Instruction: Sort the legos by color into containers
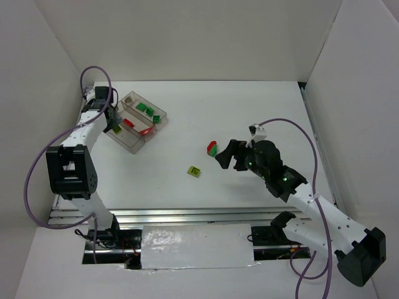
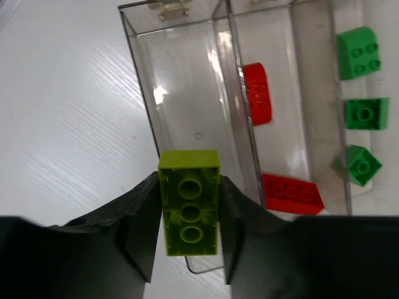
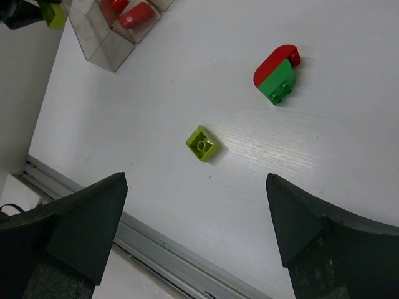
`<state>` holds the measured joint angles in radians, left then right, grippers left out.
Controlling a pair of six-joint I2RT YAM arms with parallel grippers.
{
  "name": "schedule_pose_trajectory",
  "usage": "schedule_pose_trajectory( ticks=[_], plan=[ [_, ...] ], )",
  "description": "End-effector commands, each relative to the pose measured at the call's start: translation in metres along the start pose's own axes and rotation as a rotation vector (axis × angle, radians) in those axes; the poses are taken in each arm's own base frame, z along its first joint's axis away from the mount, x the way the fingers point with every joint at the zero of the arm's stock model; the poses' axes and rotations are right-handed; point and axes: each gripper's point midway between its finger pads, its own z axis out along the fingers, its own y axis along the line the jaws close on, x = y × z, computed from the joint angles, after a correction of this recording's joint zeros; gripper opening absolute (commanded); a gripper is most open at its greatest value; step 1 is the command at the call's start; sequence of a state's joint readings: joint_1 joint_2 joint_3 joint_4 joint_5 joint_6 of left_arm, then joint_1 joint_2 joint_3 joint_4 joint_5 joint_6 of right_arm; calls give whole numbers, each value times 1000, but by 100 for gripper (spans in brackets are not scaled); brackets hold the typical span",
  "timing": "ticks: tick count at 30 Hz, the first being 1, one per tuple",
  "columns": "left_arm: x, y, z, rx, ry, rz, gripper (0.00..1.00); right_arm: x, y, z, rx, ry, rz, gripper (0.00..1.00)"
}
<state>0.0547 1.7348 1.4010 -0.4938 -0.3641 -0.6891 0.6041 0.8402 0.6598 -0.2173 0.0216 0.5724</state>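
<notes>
My left gripper is half open around a yellow-green brick, held just over the near end of the clear tray's empty left compartment. The middle compartment holds two red bricks. The right compartment holds three dark green bricks. In the top view the tray sits at the back left with my left gripper at its left side. My right gripper is open and empty above the table. A small yellow-green brick lies ahead of it, and a red-and-green joined piece lies farther off.
The small yellow-green brick and the red-and-green piece lie mid-table, left of my right gripper. White walls enclose the table on three sides. A metal rail runs along the near edge.
</notes>
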Motion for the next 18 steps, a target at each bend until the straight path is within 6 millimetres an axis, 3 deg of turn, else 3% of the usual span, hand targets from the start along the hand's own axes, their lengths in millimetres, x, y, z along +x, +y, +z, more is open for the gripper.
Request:
schedule_pose_trajectory(
  ticks=[1, 3, 6, 11, 14, 15, 17, 18],
  plan=[
    [-18, -2, 5, 20, -21, -77, 56, -9, 9, 4, -45, -38, -17, 99],
    [-16, -2, 7, 19, -21, -78, 77, -6, 12, 3, -69, -29, -18, 99],
    [-15, -1, 4, 24, -24, -89, 99, -7, 14, 2, -80, -35, -21, 99],
    [-26, -24, -25, 115, -74, -43, 100, -8, 14, 3, -76, -32, -25, 99],
    [-15, -77, -77, 356, -114, 98, 99, -11, 11, 0, -63, -51, -27, 99],
    [16, -103, -94, 453, -89, 221, 100, -14, 10, -2, -51, -66, -26, 100],
    [53, -128, -116, 541, -61, 374, 99, -20, 7, -6, -28, -89, -21, 100],
    [92, -147, -132, 603, -18, 463, 99, -20, 3, -8, -6, -89, -18, 100]
  ],
)
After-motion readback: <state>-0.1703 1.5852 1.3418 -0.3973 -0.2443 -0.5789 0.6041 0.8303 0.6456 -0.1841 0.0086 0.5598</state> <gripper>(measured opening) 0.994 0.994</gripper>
